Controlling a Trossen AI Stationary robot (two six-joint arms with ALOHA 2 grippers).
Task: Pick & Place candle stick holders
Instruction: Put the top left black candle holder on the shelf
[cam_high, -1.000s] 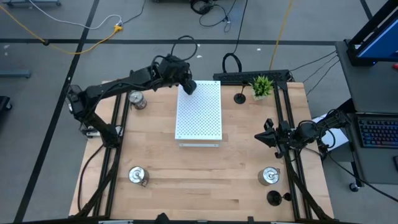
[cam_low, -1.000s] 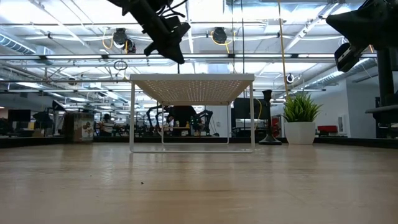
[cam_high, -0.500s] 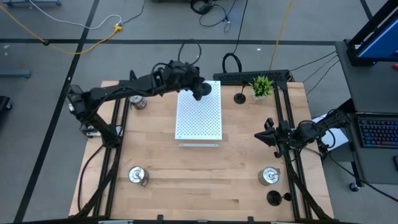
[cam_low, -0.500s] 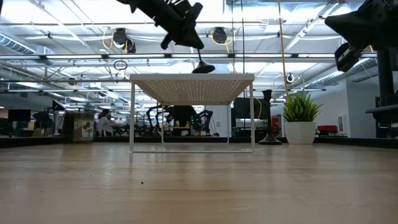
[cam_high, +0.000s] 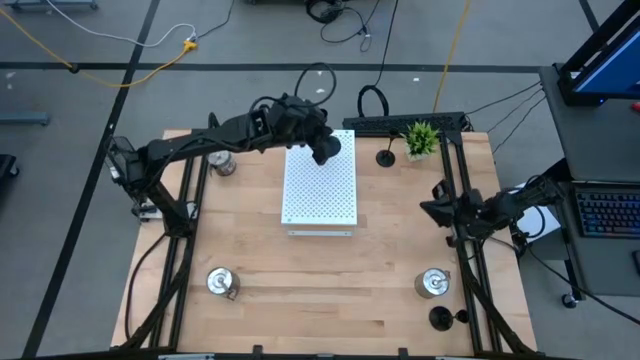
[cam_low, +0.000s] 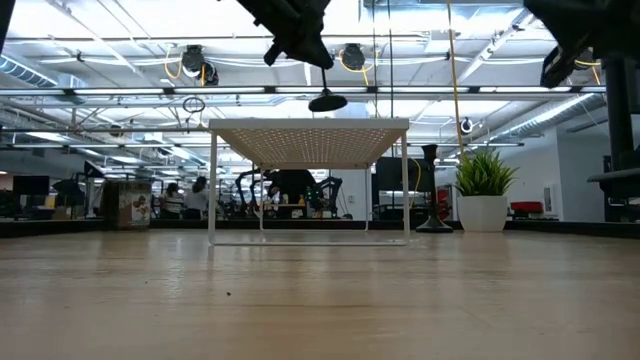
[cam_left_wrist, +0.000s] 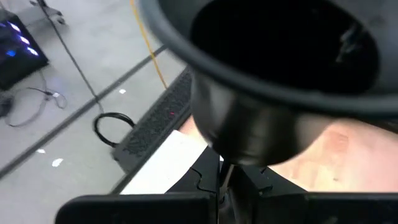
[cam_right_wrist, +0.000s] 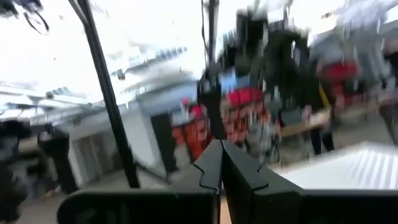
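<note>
Low view | left gripper (cam_low: 318, 62) clamps black holder (cam_low: 327, 101) | stem vertical, base down

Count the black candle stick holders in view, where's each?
3. One black holder hangs in the left pincer above the white board; a second black holder stands beside the plant; a third black holder sits at the near right corner.

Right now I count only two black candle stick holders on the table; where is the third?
The third black candle stick holder hangs in the left gripper, held by its stem, above the back end of the white perforated board, seen in the low view clear of its top.
</note>
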